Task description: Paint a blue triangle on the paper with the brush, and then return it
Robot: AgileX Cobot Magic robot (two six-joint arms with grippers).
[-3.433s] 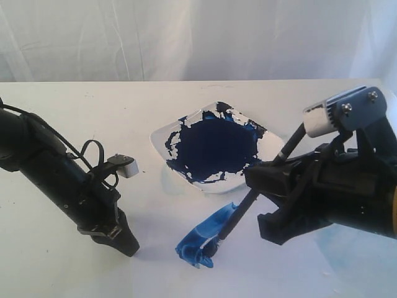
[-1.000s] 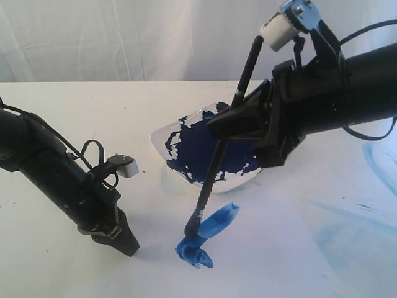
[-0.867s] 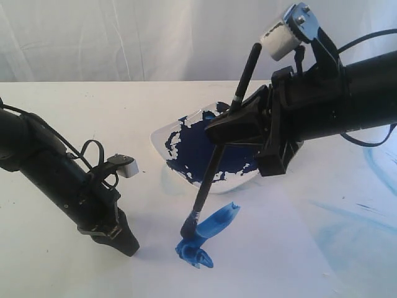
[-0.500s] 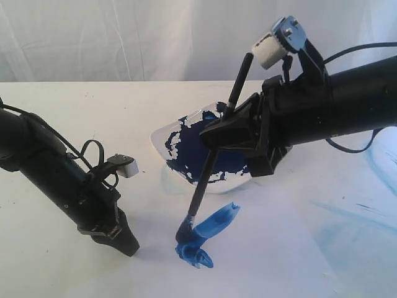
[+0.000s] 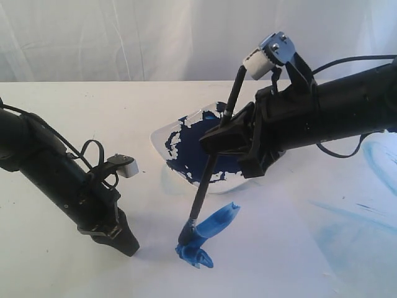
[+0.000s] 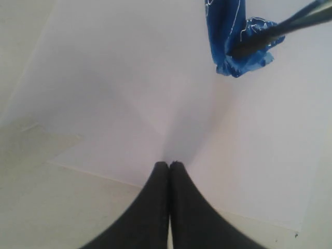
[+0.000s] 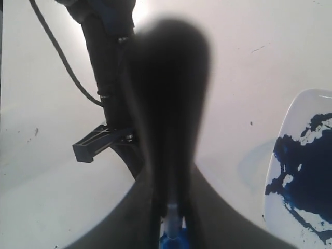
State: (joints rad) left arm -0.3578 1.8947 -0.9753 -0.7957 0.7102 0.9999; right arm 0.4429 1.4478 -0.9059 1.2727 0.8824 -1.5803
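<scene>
My right gripper [image 5: 215,138] is shut on the brush [image 5: 201,194], holding the black handle mid-length and steeply tilted over the dish's near rim. The bristle tip rests at the lower end of a short, thick medium-blue stroke [image 5: 208,234] on the paper [image 6: 124,88]. No triangle outline shows, only this stroke [image 6: 233,36]. In the right wrist view the brush [image 7: 171,104] runs blurred between the fingers of the right gripper [image 7: 170,205]. My left gripper [image 5: 128,246] is shut and empty, its tip [image 6: 169,164] pressed on the paper near one edge.
A white dish [image 5: 162,138] with a dark navy paint pool [image 5: 211,146] sits behind the stroke, partly under my right arm. Pale-blue smears [image 5: 363,233] stain the table at the right. A white curtain closes the back.
My right gripper has shifted left over the dish. The brush now stands steeper, and its tip has crept left across the stroke. The left arm is unmoved.
</scene>
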